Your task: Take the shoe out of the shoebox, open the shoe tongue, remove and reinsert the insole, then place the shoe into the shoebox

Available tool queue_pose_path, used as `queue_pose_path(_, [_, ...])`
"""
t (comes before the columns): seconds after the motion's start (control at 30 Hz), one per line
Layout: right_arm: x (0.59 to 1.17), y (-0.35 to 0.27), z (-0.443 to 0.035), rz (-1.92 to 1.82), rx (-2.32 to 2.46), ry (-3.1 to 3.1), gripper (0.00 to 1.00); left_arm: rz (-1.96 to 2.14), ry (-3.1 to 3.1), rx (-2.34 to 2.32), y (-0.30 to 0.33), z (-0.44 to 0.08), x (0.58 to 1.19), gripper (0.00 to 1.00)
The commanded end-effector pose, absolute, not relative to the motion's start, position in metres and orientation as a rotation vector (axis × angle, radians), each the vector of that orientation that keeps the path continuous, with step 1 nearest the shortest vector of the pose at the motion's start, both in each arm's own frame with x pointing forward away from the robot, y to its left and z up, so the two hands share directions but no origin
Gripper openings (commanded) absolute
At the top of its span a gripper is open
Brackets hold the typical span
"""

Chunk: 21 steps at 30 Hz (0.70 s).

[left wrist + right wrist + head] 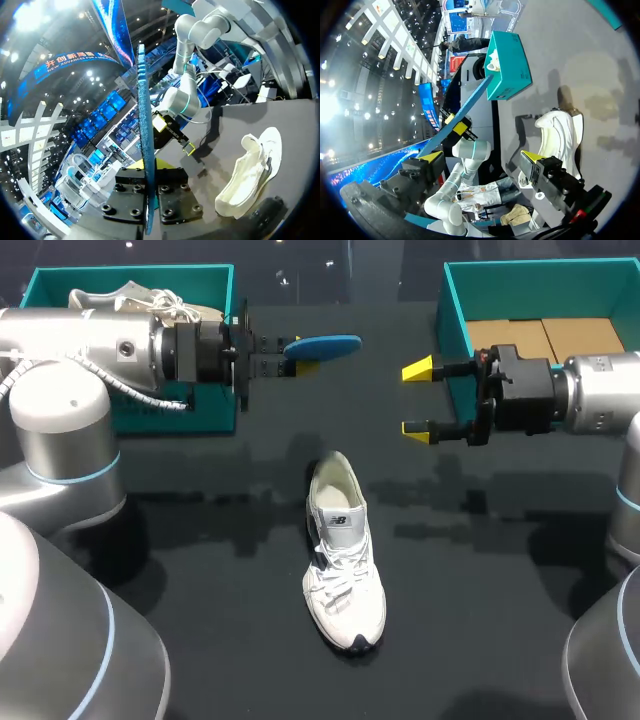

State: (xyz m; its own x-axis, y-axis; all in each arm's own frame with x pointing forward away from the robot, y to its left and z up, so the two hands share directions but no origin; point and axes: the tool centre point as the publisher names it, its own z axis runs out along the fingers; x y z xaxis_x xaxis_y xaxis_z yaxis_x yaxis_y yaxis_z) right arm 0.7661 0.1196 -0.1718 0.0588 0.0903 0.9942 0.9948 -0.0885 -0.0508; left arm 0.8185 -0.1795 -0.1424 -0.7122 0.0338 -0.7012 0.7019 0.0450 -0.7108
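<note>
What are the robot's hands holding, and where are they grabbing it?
The left gripper pinches the blue insole by one end; the right gripper is open, holding nothing.

The left arm (90, 340) reaches in level from the left side, the left gripper (292, 356) pointing toward the middle with both fingers clamped on a blue insole (322, 345), while the right arm (590, 395) comes in level opposite, the right gripper (418, 398) facing it, yellow tips spread wide apart
</note>
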Motion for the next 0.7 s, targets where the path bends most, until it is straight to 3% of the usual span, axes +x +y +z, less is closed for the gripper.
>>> queue_pose_path(0.03, [0.7660,0.1210,-0.1719,-1.186,-1.369,-1.195,1.00,-1.713,1.826,0.735,-0.1807,-0.1415,0.8175,0.00])
queue_pose_path(0.7, [0.7660,0.1210,-0.1719,-1.186,-1.369,-1.195,1.00,-1.380,1.584,1.098,-0.1834,-0.1423,0.8147,0.00])
